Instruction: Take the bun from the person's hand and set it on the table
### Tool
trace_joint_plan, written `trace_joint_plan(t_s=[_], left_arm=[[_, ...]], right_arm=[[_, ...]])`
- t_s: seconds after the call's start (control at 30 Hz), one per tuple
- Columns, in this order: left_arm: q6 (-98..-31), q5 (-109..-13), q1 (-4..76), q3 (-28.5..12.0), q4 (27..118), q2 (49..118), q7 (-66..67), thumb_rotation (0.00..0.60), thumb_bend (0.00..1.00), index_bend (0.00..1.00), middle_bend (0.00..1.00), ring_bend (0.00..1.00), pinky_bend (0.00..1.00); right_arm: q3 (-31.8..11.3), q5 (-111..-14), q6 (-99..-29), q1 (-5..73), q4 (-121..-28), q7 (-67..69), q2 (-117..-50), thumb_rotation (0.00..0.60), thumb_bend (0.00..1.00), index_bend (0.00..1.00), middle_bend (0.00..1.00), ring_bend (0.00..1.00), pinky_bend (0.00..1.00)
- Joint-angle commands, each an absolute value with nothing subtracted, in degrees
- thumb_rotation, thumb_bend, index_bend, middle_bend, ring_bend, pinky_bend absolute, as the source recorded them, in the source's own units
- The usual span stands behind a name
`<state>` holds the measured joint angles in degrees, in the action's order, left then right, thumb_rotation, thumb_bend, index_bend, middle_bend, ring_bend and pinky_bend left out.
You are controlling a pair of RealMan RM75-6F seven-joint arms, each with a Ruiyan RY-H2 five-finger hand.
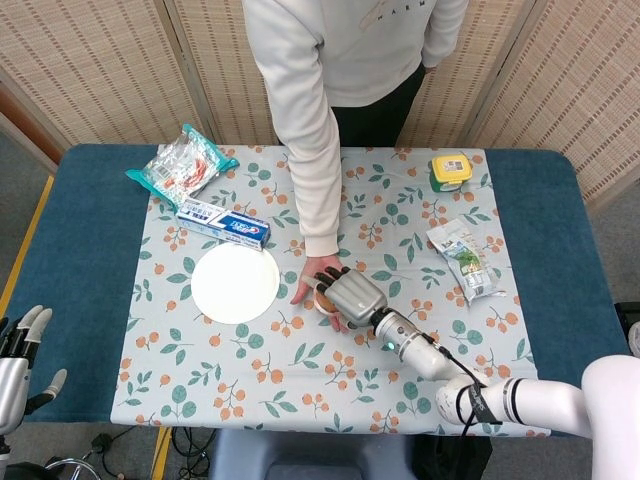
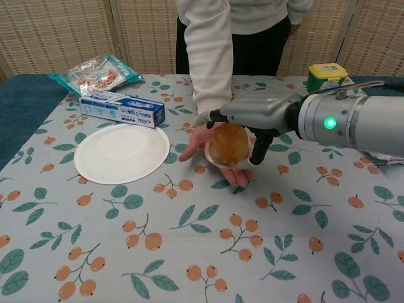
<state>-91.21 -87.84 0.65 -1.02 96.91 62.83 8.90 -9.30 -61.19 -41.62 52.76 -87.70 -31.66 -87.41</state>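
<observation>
Bun (image 2: 228, 144) resting on the person's hand (image 2: 218, 154), palm up, low over the tablecloth (image 2: 189, 252) near its middle; round, glossy, amber. Probably light and soft, easily dented or torn at the crust, perhaps a little slick from the glaze. Best taken around the widest part, fingers on the far side and thumb on the near side, with gentle pressure only, lifted straight off the palm rather than dragged.

Right hand (image 2: 252, 117) arched over the bun from 3 o'clock, fingers (image 2: 214, 115) reaching past its top toward 10 o'clock, thumb (image 2: 259, 148) hanging down at the bun's 3 o'clock side. Spread wide around the bun, cupping it loosely; cannot tell from either view whether any fingertip touches the crust. No lift yet by the look of it. Left hand (image 1: 18, 352) low at 8 o'clock off the table edge, fingers apart, holding nothing.

Containers: white plate (image 2: 122, 152) at 9 o'clock of the bun, bare. Yellow-lidded green tub (image 2: 327, 76) at 1 o'clock, closed, contents hidden. Toothpaste box (image 2: 122, 108) at 10 o'clock, closed. Clear snack bag (image 2: 95, 71) beyond it, sealed, with something reddish inside. Another pouch (image 1: 463, 257) at 3 o'clock in the head view, contents not legible.
</observation>
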Motion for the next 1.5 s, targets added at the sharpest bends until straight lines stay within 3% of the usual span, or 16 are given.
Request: trace_joint_plan(t_s=[0.03,0.17,0.43,0.6,1.13,1.3,1.5], left_arm=[[-91.20,-87.85,0.60,-1.05,96.71,63.00,8.67,0.600,0.28,0.04,0.04,0.11,0.06],[-91.11,-87.56,0.44,-1.07,96.35,63.01,8.32,0.600,0.28,0.04,0.04,0.11,0.06],[-91.30,-87.45,0.04,-1.05,95.41,63.28,7.36,0.600,0.28,0.05,0.04,0.11,0.06],[-91.16,-87.19,-0.05,-1.14,94.93,63.49,6.90,0.600,0.28,0.05,0.04,0.11,0.06],[-90.68,-87.67,0.38,-1.42,95.05,63.51,7.06,0.600,0.28,0.05,0.04,0.11,0.06],[-90.61,-87.91,0.55,-1.50,95.30,63.60,7.47,0.600,0.28,0.05,0.04,0.11,0.06],[-90.75,-87.82,0.46,-1.57,95.91,63.36,8.15,0.600,0.28,0.05,0.04,0.11,0.06]], right_arm=[[-9.30,-60.46,-42.31,53.40,-86.12,-31.14,-88.73,0.600,0.25,0.06,0.17,0.10,0.29],[-8.61,-60.40,-42.32,54.07,-84.64,-31.03,-89.87,0.600,0.26,0.12,0.21,0.11,0.34],[-8.12,-64.41,-45.20,53.72,-81.28,-27.75,-92.47,0.600,0.37,0.49,0.38,0.30,0.63],[-8.10,-66.79,-47.03,53.06,-80.72,-25.46,-92.41,0.600,0.40,0.59,0.42,0.36,0.72],[-8.55,-67.61,-52.43,46.11,-85.95,-16.54,-78.62,0.600,0.40,0.60,0.44,0.39,0.73],[-7.98,-65.41,-49.98,45.75,-81.97,-15.67,-78.88,0.600,0.40,0.60,0.44,0.39,0.73],[-8.14,-62.75,-45.23,47.49,-73.70,-14.87,-83.84,0.600,0.40,0.60,0.43,0.39,0.73]])
